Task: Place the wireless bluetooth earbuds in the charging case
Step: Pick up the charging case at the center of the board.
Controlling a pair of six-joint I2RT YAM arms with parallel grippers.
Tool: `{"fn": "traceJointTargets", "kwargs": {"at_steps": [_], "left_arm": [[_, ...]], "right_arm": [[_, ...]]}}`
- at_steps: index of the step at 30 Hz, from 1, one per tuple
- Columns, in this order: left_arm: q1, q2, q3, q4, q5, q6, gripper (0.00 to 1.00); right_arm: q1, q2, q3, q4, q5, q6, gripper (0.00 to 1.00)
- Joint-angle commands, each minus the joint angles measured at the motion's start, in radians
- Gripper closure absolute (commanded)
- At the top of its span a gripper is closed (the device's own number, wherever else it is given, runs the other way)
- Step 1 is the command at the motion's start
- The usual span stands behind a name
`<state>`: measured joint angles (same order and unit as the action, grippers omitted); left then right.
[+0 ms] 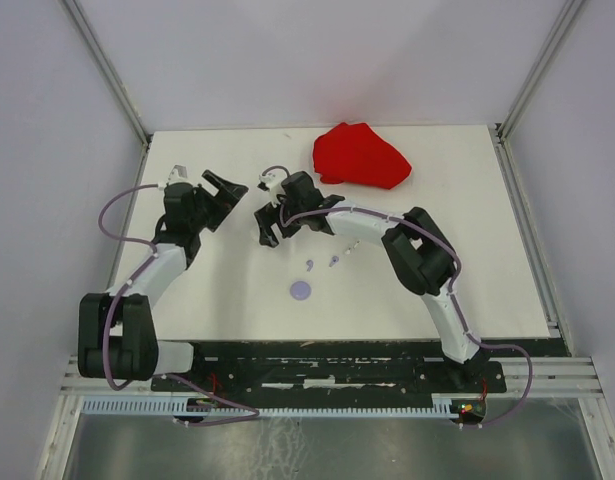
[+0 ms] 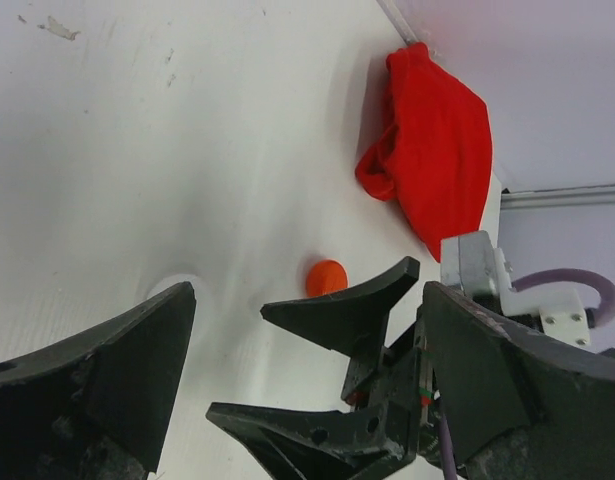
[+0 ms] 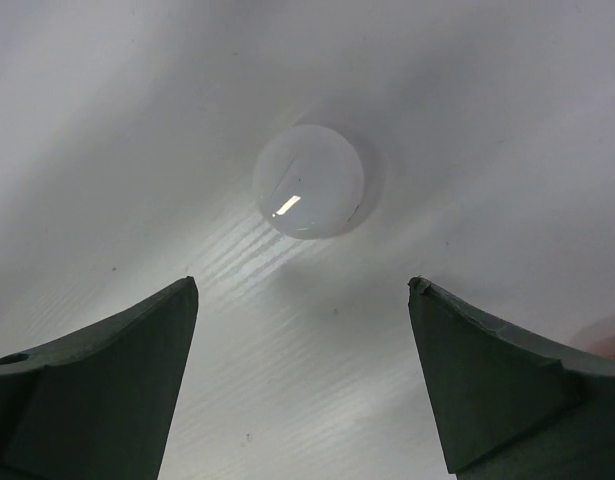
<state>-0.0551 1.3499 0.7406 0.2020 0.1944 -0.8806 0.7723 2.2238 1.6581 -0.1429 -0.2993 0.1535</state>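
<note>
- Two grippers are spread wide and hold nothing: the left gripper is close beside the right gripper.
- Four tiny earbuds lie loose on the white table, near a lilac round case.
- A white round case sits ahead of the right fingers, untouched.
- An orange-red round case lies by the right gripper.
- A red cloth lies at the far edge.

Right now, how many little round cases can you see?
3. A lilac case lies in the open on the table; a white case sits ahead of the right gripper; an orange-red case lies beside that gripper, toward the red cloth. Others may be hidden.
</note>
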Motion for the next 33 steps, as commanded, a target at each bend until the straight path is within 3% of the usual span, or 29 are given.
{"fn": "traceJointTargets", "kwargs": {"at_steps": [1, 18, 33], "left_arm": [[0.028, -0.068, -0.02, -0.004, 0.026, 0.019, 0.0], [0.16, -0.226, -0.086, -0.068, 0.026, -0.014, 0.0], [0.235, -0.253, -0.114, -0.073, 0.088, -0.018, 0.0]], "right_arm": [[0.011, 0.043, 0.079, 0.048, -0.031, 0.047, 0.06], [0.051, 0.157, 0.218, 0.029, -0.018, 0.078, 0.06], [0.114, 0.088, 0.123, 0.028, 0.003, 0.049, 0.06]]}}
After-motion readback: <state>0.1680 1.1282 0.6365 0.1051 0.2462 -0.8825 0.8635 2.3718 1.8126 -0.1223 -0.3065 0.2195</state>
